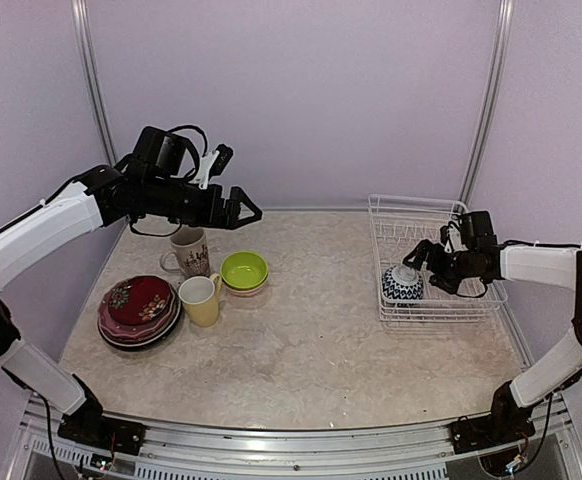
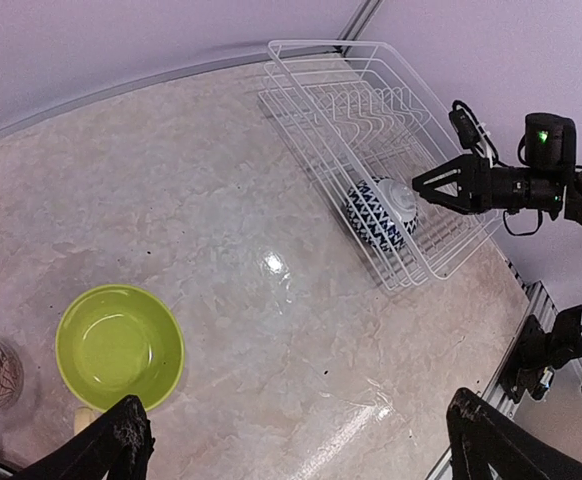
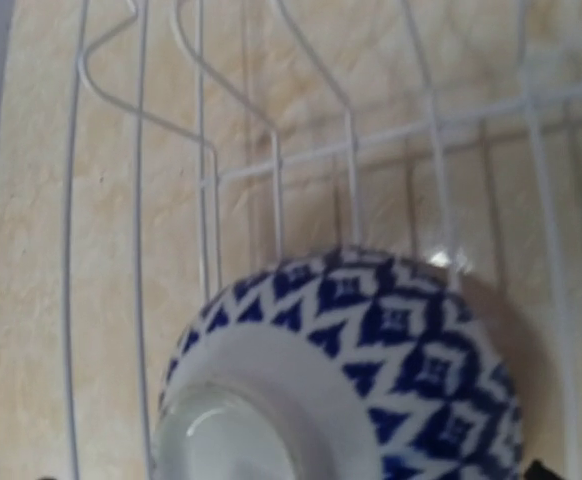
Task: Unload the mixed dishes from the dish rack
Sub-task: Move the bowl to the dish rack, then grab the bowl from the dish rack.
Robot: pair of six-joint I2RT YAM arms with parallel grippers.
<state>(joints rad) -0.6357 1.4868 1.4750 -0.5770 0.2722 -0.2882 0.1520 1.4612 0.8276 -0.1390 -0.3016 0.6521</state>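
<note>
A blue-and-white patterned bowl [image 1: 402, 284] lies upside down in the white wire dish rack [image 1: 416, 225] at the right. My right gripper [image 1: 424, 268] is open just right of and above the bowl, without touching it. The right wrist view looks at a slant down on the bowl's foot and patterned side [image 3: 371, 340] over the rack wires [image 3: 209, 170]. My left gripper [image 1: 236, 210] is open and empty, held high above the left half of the table. In the left wrist view it [image 2: 301, 450] looks across at the rack [image 2: 351, 100], the bowl [image 2: 379, 210] and the right gripper [image 2: 426, 188].
On the left of the table stand a stack of plates with a red one on top [image 1: 138, 308], a pale-yellow mug [image 1: 201, 298], a beige patterned mug [image 1: 189, 252] and a lime-green bowl [image 1: 244, 271], which also shows in the left wrist view [image 2: 119, 345]. Walls close the back and sides.
</note>
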